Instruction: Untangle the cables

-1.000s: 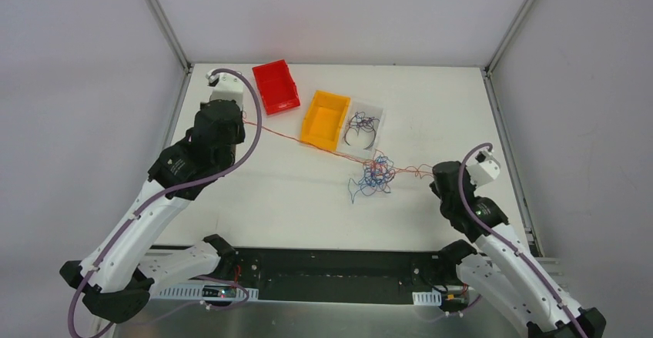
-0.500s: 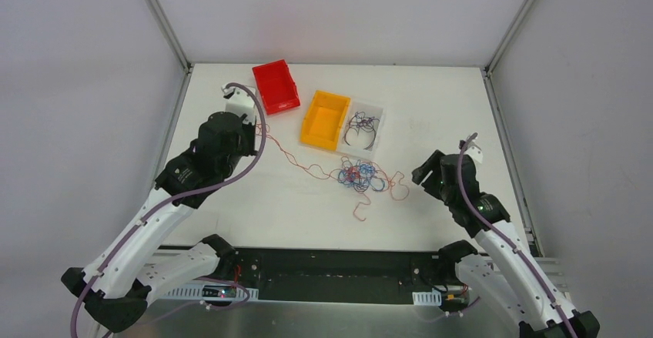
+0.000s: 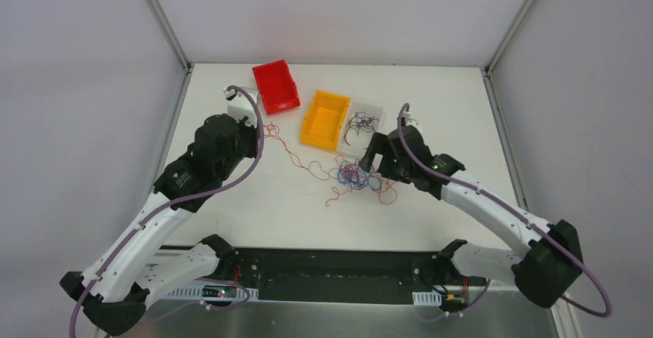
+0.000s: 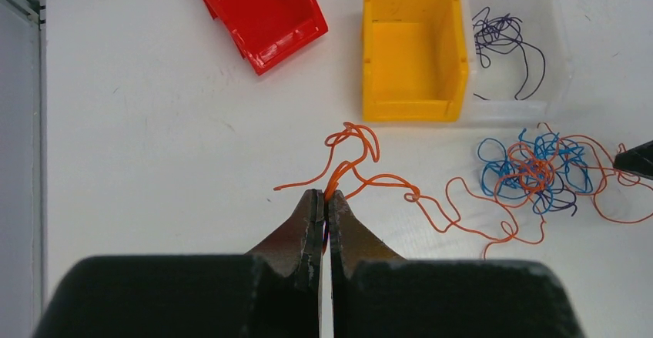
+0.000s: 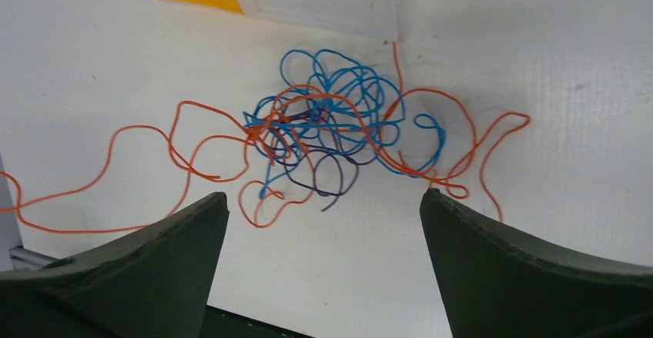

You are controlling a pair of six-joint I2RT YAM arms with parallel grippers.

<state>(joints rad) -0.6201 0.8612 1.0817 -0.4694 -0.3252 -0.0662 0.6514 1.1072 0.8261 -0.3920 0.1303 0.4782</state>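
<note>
Three bins are set in a row near the far edge of the tabletop (image 3: 447, 107), left of centre: a red bin (image 4: 266, 15), a yellow bin (image 4: 414, 109) and a clear bin (image 4: 508, 109) in which a purple cable (image 4: 500, 34) is coiled. A tangle of blue, orange and purple cables (image 5: 323, 130) is seen mid-tabletop. An orange cable (image 4: 360, 128) leading from it is clamped in the left gripper (image 4: 324, 199). The right gripper (image 5: 321, 199) is held above the tangle, jaws wide apart.

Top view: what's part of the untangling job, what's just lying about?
Job: tangle, orange cable, left pincer shut on it, right pincer open over the tangle.
Lying about: red bin, yellow bin, both empty; clear bin holding a purple cable.
</note>
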